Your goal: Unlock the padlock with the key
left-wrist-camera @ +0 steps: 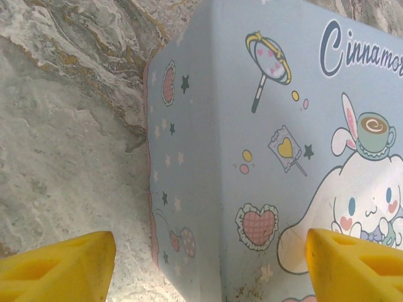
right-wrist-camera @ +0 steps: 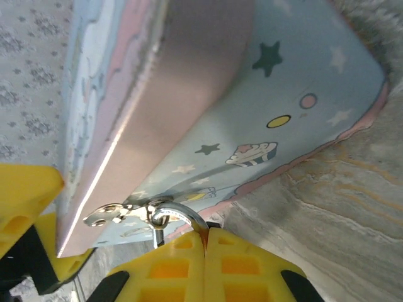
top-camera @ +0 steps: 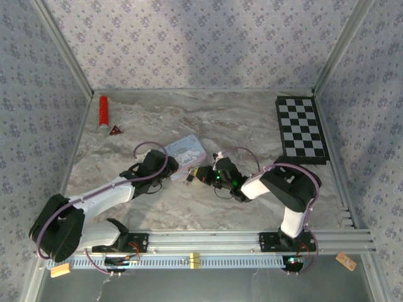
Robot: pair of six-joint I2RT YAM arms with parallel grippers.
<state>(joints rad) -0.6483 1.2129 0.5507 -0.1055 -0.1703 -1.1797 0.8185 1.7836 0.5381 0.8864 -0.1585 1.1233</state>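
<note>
Looking along your right wrist, you have the right fingers (right-wrist-camera: 245, 270) pressed flat together just under the padlock (right-wrist-camera: 175, 212), which hangs from the hasp (right-wrist-camera: 104, 216) of the pastel tin (right-wrist-camera: 208, 88); whether they pinch anything, you cannot tell. Your left fingers (left-wrist-camera: 56, 264) stand wide apart, holding nothing, one over the bench (left-wrist-camera: 63, 157), one over the tin's lid.
</note>
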